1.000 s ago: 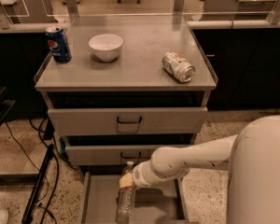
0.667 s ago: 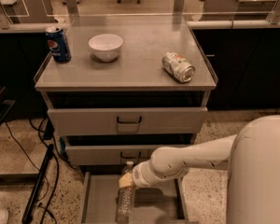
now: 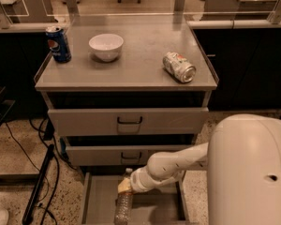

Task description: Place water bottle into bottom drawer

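Over the last second the white arm (image 3: 178,163) has lowered the bottle further into the open bottom drawer (image 3: 154,205), so the placing looks nearly done, with release and withdrawal probably left. Inside the drawer's left half the water bottle (image 3: 123,207) stands roughly upright, cap uppermost. The tool (image 3: 125,185) sits against the bottle's shoulder, just below the cap; it is clenched.

Claw (image 3: 125,186) clenched on water bottle (image 3: 123,208)
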Motion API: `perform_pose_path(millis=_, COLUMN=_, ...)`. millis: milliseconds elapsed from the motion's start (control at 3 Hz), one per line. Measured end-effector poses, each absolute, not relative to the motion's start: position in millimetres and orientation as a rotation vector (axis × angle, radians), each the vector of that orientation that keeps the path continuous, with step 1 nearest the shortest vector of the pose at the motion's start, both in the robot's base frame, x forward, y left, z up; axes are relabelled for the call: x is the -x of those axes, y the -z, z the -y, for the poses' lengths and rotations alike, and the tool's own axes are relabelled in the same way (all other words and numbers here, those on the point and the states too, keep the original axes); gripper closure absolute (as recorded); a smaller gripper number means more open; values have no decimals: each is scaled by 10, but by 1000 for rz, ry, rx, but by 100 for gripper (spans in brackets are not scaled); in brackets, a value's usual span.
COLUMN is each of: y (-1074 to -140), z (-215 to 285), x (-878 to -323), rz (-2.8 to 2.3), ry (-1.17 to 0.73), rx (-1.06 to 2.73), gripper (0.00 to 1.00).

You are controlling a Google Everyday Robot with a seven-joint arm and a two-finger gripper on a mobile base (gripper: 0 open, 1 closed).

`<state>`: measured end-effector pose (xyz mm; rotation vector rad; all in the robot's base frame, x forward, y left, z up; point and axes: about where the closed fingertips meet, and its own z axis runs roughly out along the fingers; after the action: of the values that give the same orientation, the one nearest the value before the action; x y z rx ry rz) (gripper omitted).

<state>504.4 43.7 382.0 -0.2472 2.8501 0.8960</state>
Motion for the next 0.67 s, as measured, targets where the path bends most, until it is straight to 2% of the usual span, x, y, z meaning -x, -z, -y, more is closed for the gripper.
perform_pose_path(millis=667, y=-3046, z=-241, x=-5100, rz=-2947, ry=-858, rx=51, gripper=100)
